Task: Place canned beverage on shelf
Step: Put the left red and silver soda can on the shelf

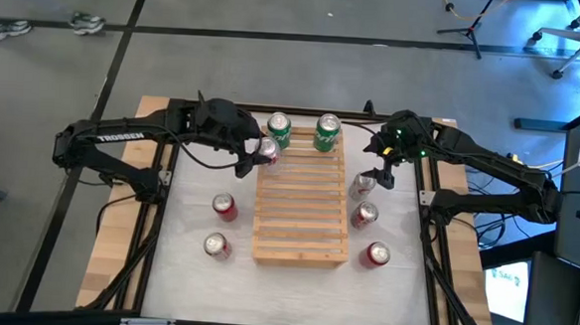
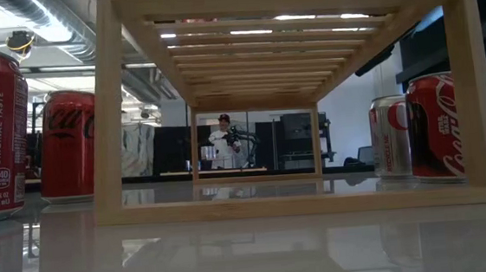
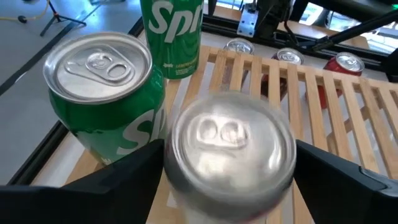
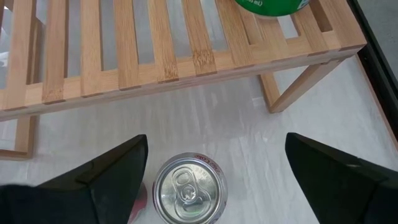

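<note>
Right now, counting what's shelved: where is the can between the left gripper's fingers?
In the high view, the can sits at the shelf's far left edge between the left gripper's fingers, beside the nearer green can.

Ceiling lights are glaring off the table (image 2: 234,241) in the low view, while the silver can (image 3: 231,146) is blurring in the left wrist view, at six o'clock.
</note>
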Available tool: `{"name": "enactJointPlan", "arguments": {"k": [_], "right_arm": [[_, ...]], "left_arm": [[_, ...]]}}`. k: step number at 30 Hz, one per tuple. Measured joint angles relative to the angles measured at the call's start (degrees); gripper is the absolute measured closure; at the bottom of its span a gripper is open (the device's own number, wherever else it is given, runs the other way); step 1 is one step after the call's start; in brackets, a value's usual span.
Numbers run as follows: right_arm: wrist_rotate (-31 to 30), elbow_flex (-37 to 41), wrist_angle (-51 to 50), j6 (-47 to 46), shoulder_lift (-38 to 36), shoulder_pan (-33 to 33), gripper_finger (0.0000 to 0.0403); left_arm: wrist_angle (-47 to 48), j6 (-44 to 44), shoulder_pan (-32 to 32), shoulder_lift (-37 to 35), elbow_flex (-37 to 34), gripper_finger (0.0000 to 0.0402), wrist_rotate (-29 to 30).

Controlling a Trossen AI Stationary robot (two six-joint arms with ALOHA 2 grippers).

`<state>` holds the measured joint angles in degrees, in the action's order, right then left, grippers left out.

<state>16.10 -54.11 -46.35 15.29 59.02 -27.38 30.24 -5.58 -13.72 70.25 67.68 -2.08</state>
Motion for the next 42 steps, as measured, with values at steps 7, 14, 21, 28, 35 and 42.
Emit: {"name": "enactJointPlan", "arguments": {"k": [7,14,21,28,35,42], "right_arm": [[0.0,0.0,0.0,0.0,0.0,0.0,0.0027],[0.0,0.0,0.0,0.0,0.0,0.0,0.0027],[0.0,0.0,0.0,0.0,0.0,0.0,0.0027],[0.0,0.0,0.0,0.0,0.0,0.0,0.0027],[0.0,0.0,0.0,0.0,0.0,0.0,0.0027],[0.0,0.0,0.0,0.0,0.0,0.0,0.0027]], "left_arm": [[0.3,0.0,0.0,0.0,0.0,0.0073,0.0],[0.3,0.0,0.0,0.0,0.0,0.0072,0.1],[-0.5,1.4,0.0,0.1,0.0,0.0072,0.1],[-2.5,1.7,0.0,0.1,0.0,0.0072,0.1],[-4.0,1.7,0.0,-0.3,0.0,0.0071,0.1],[-4.0,1.7,0.0,-3.9,0.0,0.0071,0.1]]}}
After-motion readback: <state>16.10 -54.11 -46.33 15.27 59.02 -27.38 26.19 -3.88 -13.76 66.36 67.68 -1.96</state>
